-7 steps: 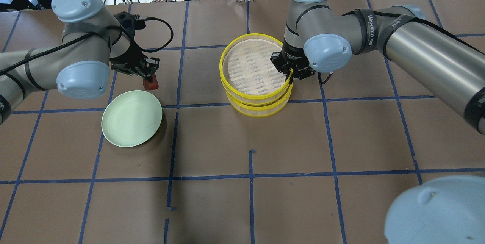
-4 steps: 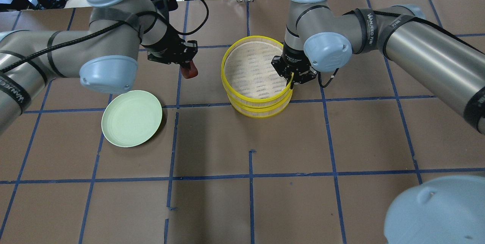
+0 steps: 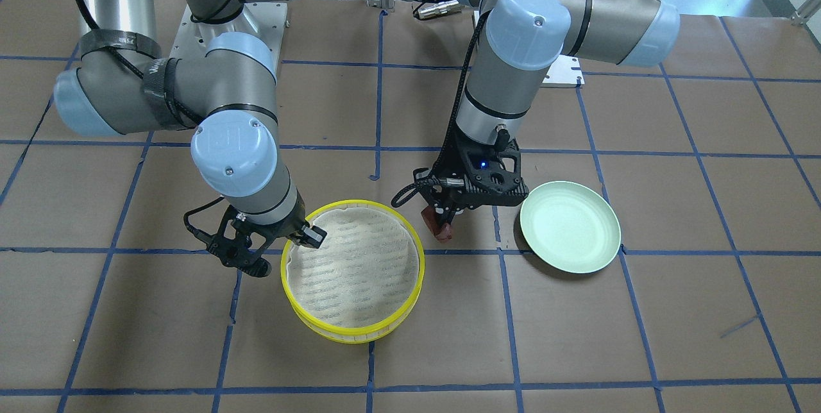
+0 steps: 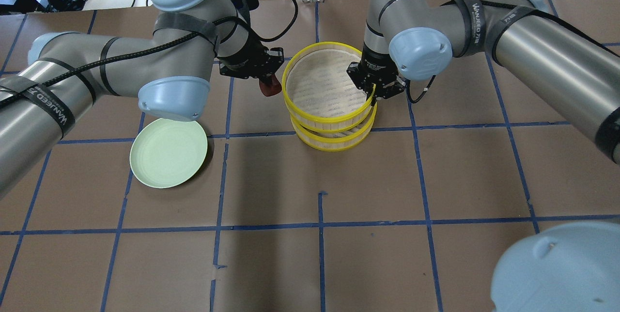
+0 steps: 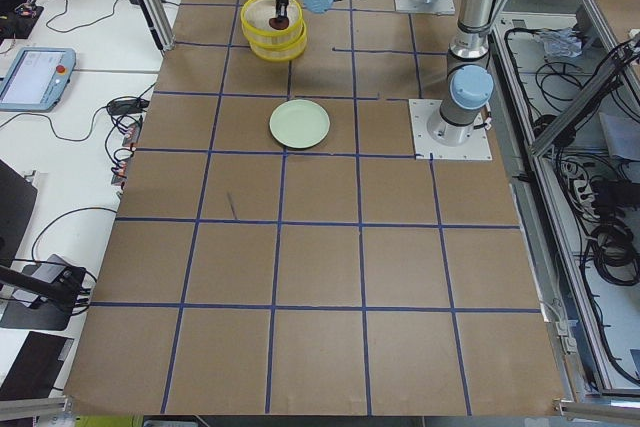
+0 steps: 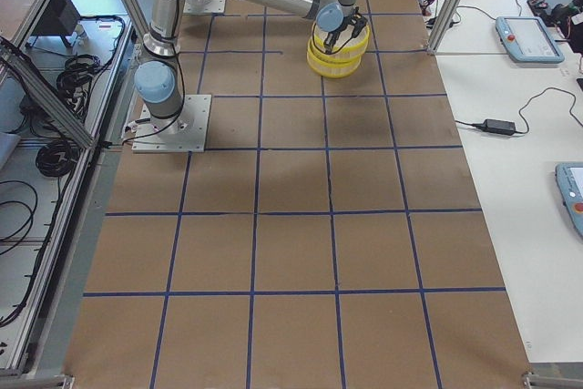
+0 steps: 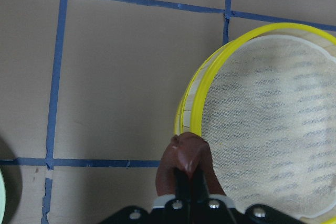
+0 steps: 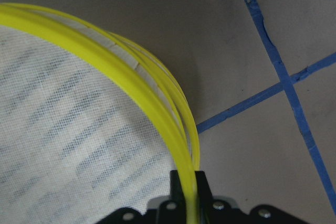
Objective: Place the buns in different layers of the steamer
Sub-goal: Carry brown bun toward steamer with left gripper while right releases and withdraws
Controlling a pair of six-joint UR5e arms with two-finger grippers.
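My left gripper (image 4: 267,82) is shut on the dark reddish-brown bun (image 4: 270,88) and holds it above the table, just outside the left rim of the steamer. The bun also shows in the front view (image 3: 441,228) and the left wrist view (image 7: 184,156). My right gripper (image 4: 373,94) is shut on the yellow rim of the upper steamer tray (image 4: 295,108). It holds that tray raised and offset above the lower tray (image 4: 334,143). The upper tray's white liner is bare. The white bun shows in no view.
A pale green plate (image 4: 168,152) lies bare on the brown table to the left of the steamer, and it also shows in the front view (image 3: 569,226). Blue tape lines cross the tabletop. Cables lie past the far edge.
My left arm has carried the reddish-brown bun rightward, from beside the green plate to the steamer's left rim. My right gripper has kept its hold on the upper tray, which barely shifted.
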